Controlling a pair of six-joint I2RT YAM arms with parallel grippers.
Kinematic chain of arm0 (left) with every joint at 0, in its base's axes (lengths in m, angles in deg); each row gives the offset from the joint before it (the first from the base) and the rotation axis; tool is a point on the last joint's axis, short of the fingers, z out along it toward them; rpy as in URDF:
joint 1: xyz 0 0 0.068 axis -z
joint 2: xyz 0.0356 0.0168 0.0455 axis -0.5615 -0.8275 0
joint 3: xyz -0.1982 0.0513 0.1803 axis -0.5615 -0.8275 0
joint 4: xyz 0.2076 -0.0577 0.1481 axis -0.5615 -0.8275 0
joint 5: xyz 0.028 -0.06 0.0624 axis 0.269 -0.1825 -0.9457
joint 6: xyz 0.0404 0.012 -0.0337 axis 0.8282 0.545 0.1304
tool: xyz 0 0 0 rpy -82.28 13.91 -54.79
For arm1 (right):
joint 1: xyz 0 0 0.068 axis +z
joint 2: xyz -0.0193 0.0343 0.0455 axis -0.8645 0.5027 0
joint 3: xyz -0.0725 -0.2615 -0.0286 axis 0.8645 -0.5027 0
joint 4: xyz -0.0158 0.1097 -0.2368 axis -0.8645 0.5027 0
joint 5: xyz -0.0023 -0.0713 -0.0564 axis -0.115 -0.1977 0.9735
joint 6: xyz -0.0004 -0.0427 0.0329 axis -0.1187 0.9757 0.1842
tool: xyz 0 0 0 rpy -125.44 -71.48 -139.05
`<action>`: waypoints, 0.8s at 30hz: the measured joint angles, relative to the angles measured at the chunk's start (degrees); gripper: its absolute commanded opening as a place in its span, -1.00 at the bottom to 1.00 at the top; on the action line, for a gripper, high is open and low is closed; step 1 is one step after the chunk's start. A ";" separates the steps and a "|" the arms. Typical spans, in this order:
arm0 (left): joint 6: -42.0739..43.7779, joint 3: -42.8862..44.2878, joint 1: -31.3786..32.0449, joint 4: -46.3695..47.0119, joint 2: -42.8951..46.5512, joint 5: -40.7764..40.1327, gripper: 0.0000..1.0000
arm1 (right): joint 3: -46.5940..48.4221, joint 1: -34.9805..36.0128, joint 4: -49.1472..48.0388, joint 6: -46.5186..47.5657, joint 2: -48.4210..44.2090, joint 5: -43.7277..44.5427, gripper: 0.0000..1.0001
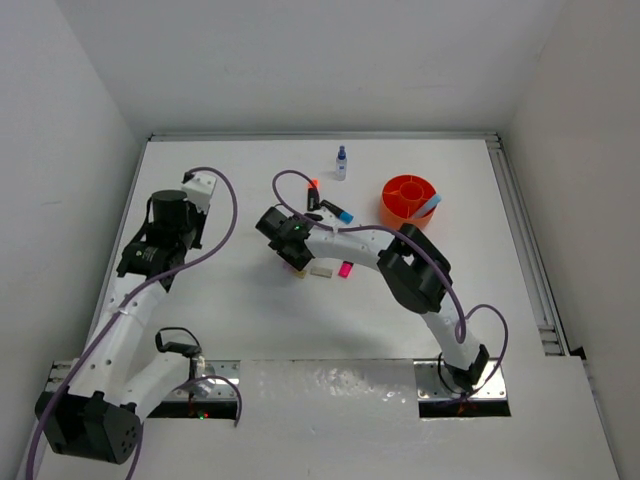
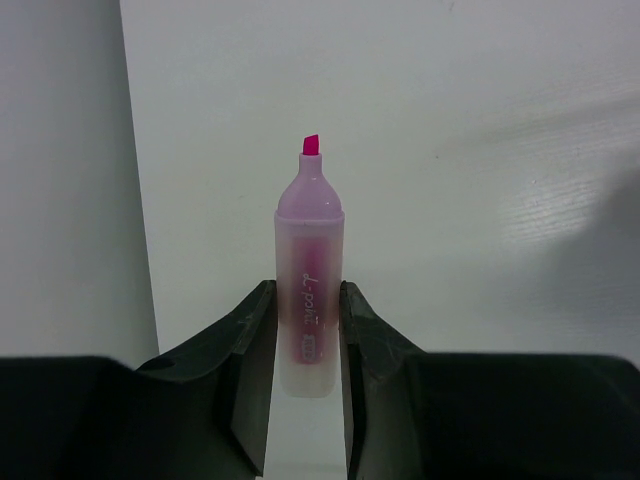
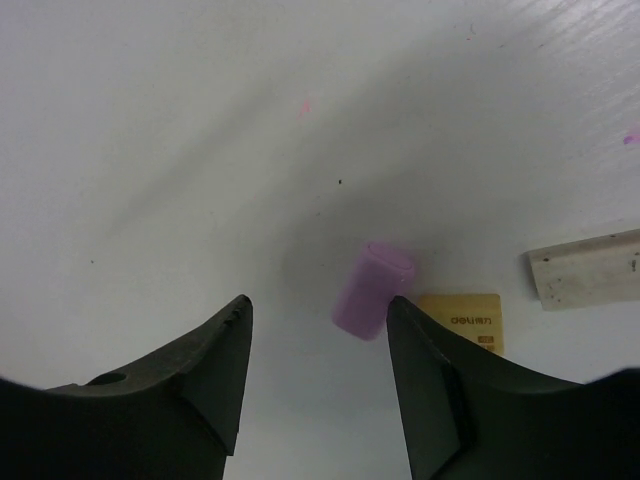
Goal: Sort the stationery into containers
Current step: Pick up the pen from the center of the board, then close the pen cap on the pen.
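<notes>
**Right jaws straddle the loose cap; left arm holds the bare marker**

The left gripper (image 2: 308, 296) is clamped narrowly on the lilac marker (image 2: 310, 225). It grips the lower barrel, with the pink tip bare and pointing straight out past the fingertips over bare table (image 2: 480, 200). That arm is raised at the left of the table, well apart from the other stationery.

The right gripper (image 3: 318, 305) hangs low over the table with its jaws wide and nothing in them. The lilac cap (image 3: 372, 290) lies flat on the table between them. It is off centre, just beside the finger on the right of the wrist view and well clear of the other one. Its long axis runs roughly along the fingers with a slight lean, so the jaws would close across its narrow width.

A beige eraser (image 3: 460, 320) sits just past that same finger, and a white slab (image 3: 585, 268) lies farther out.

The right arm is plainly the nearer one. The grasp probably needs a small sideways shift to centre the cap and keep off the eraser. The orange tub (image 1: 408, 197) stands near the right arm's elbow.
</notes>
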State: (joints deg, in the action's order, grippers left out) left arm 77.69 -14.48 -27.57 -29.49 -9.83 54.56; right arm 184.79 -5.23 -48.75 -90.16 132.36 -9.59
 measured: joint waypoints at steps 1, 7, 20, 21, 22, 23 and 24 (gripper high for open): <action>0.20 -0.44 0.68 -0.04 0.39 -0.63 -1.00 | 0.00 0.00 0.59 -0.57 0.04 -0.04 0.06; 0.87 -2.89 3.13 0.20 2.08 -2.71 -1.00 | -0.22 -0.02 1.27 -3.89 0.04 -0.20 0.02; 1.46 -3.06 4.37 0.42 3.32 -4.96 -1.00 | -0.74 0.02 1.73 -7.32 1.44 -0.96 -0.03; 1.46 -3.06 4.39 0.42 3.32 -4.94 -1.00 | -0.63 0.02 1.81 -7.34 1.55 -0.94 -0.03; 1.46 -3.06 4.42 0.39 3.32 -4.94 -1.00 | -0.44 0.02 1.97 -7.32 1.77 -0.90 -0.03; 1.49 -3.06 4.42 0.39 3.32 -4.94 -1.00 | -0.17 0.02 2.14 -7.32 2.01 -0.87 -0.05; 1.49 -3.06 4.42 0.39 3.32 -4.94 -1.00 | -0.02 0.02 2.14 -7.34 2.25 -0.87 -0.06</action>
State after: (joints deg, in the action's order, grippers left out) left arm 79.18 -17.54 -23.15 -29.10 -6.50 49.62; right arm 184.76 -5.21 -46.61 -97.51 134.61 -10.46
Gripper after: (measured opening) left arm 0.239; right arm 0.481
